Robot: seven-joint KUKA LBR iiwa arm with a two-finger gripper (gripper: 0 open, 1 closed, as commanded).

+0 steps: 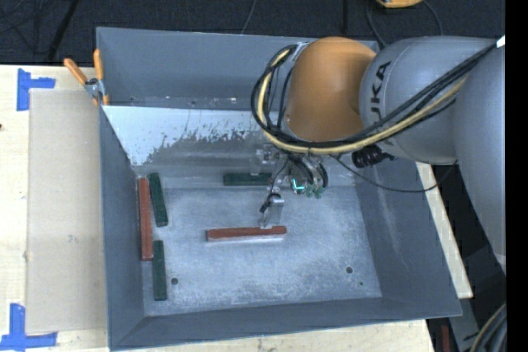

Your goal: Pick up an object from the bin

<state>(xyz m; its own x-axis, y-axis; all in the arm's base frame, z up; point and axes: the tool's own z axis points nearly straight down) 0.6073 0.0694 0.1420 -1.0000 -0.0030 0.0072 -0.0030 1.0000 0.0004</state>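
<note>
1. The pincer [271,212] pointed down near the middle of the grey bin [165,70], and I could not tell how wide it stood.
2. Its tip was at the right end of a long reddish-brown bar [246,234] lying flat on the bin floor; contact was unclear.
3. The arm [429,95] reached in from the right, its orange cover [326,91] above the wrist.
4. A dark green bar [246,178] lay just behind the pincer.

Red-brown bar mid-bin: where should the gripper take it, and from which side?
Probably mid-length on the red-brown bar, closing across its narrow width, coming straight down. It lies flat and alone on the bin floor, long sides free; the gripper hangs over its right end.
</note>
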